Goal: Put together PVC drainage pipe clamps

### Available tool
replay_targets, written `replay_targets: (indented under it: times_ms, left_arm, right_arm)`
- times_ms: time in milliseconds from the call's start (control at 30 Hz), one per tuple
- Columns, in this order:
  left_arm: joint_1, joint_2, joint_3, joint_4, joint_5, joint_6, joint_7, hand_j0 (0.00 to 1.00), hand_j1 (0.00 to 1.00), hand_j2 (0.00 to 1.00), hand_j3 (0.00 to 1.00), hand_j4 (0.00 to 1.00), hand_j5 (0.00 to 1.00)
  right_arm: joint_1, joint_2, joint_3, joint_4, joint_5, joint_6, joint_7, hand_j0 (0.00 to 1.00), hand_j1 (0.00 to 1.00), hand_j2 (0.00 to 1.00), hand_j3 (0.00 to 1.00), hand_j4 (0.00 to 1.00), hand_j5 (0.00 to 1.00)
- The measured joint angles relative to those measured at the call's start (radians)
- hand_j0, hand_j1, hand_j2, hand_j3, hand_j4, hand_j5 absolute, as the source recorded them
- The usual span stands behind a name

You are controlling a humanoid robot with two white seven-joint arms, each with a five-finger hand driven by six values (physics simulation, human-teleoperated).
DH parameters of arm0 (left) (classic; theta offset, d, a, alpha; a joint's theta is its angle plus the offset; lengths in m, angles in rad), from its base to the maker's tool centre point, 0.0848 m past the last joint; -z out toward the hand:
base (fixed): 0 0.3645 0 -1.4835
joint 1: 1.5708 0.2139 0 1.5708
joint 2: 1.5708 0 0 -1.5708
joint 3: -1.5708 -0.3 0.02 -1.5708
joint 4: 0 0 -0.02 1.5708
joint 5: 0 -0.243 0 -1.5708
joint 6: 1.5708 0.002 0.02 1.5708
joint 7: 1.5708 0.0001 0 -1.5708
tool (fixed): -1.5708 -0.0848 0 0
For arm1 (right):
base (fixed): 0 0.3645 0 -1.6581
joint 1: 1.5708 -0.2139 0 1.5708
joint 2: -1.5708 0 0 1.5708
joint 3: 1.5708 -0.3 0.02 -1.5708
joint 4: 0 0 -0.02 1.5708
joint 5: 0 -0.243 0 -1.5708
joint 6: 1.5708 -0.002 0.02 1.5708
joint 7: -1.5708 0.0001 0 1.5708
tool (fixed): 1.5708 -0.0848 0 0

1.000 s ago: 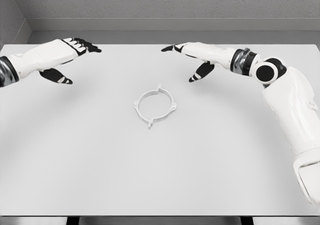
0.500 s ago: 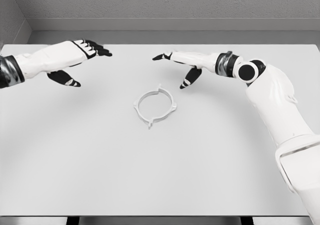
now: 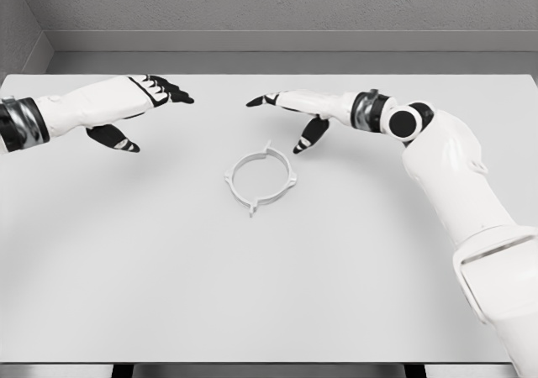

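White plastic, thin-walled — the clamp ring [image 3: 261, 177] lies flat at the bench's centre, and I judge it light, fairly stiff, likely to skid if nudged. Its small lugs at roughly 12, 3, 6 and 9 o'clock look the surest places to pinch. My right hand [image 3: 294, 111] hovers near its 1 o'clock, fingers spread, empty; my left hand [image 3: 134, 101] sits well off at 10 o'clock, likewise open. The bench [image 3: 151, 277] is smooth and pale, with a grey wall [image 3: 277, 4] behind.
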Motion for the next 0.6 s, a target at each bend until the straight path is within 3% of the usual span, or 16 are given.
replay_targets:
  times_ms: [400,600]
  left_arm:
    - [0.0,0.0,-0.003,0.0,0.0,0.0,0.0,1.0,1.0,1.0,1.0,1.0,1.0]
    - [0.0,0.0,-0.003,0.0,0.0,0.0,0.0,1.0,1.0,1.0,1.0,1.0,1.0]
  right_arm:
    - [-0.015,0.012,-0.002,0.007,0.005,0.0,0.0,1.0,1.0,1.0,1.0,1.0,1.0]
    - [-0.037,0.02,-0.004,0.047,0.004,0.0,0.0,1.0,1.0,1.0,1.0,1.0,1.0]
